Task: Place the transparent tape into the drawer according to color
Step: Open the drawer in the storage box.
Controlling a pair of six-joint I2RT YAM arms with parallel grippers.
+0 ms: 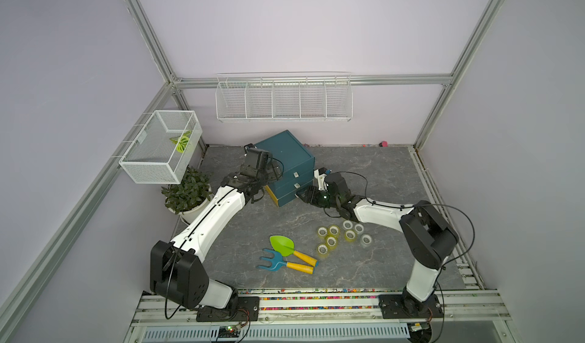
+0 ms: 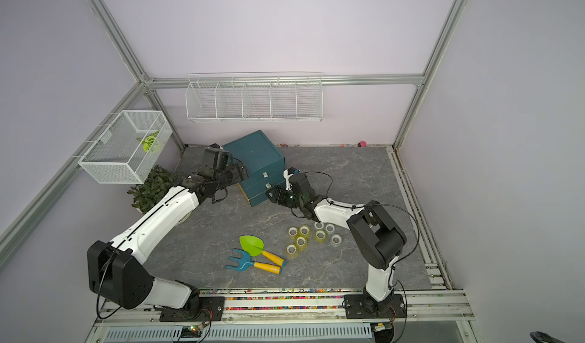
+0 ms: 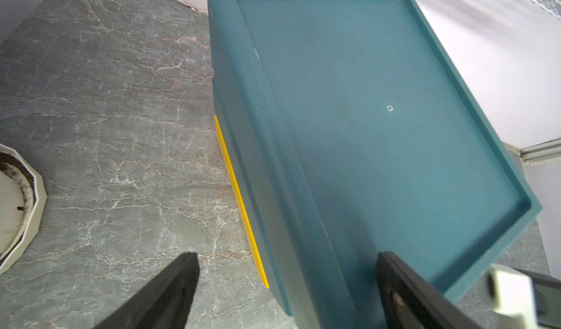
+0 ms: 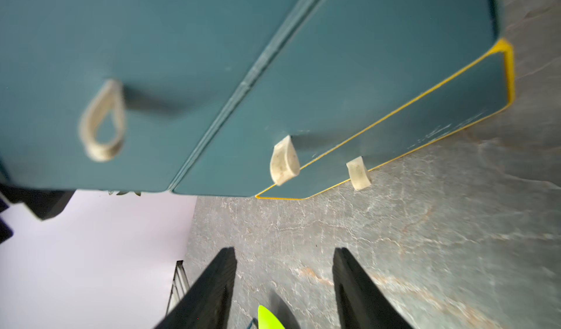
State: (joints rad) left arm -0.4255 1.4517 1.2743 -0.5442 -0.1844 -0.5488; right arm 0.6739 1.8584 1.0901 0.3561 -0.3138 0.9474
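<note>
Both top views: 8 tape rolls (image 1: 331, 241) clustered on table (image 1: 247, 230) beside right forearm (image 1: 380, 211), well apart from teal drawer cabinet (image 1: 285, 154).

Left wrist: left pincer (image 3: 287, 259) wide, empty, straddling cabinet's top edge; brace there.

Right wrist, only here 3 loop pulls (image 4: 283, 160) clear: right pincer (image 4: 285, 251) half-open, empty, short of them; centre on 1, pull straight.

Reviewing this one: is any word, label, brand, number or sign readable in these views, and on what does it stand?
No text can be read in any view.
The drawer cabinet: plain teal top and fronts, blank pale pull tabs, no label.
The tape rolls: too small to tell whether the cores carry print.
The small tag on the wire basket: too small to read.
</note>
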